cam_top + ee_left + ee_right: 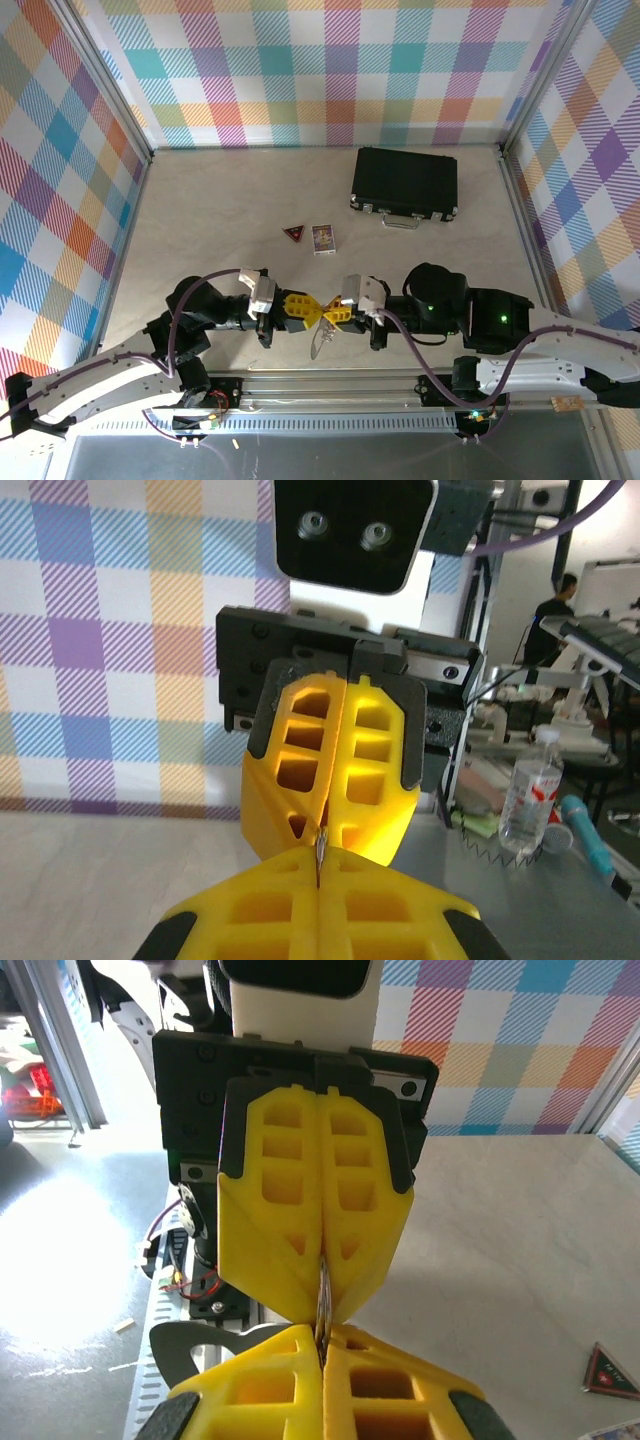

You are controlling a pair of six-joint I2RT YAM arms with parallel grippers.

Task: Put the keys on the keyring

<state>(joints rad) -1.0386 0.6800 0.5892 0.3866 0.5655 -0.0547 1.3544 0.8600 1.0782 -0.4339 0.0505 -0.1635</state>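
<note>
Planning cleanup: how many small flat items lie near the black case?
2: a triangular badge and, beside it, a small card; others may be hidden.

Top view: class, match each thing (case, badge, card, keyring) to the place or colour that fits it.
Column one:
1. case
2. badge
3. card
4. keyring

Column two:
A. silver, hanging under the spot where the left tool and right tool meet tip to tip
B. dark triangle with a red edge
C. black, farthest from the arms, handle facing them
D. flat, just right of the triangle

Pairs: 1-C, 2-B, 3-D, 4-A
</note>
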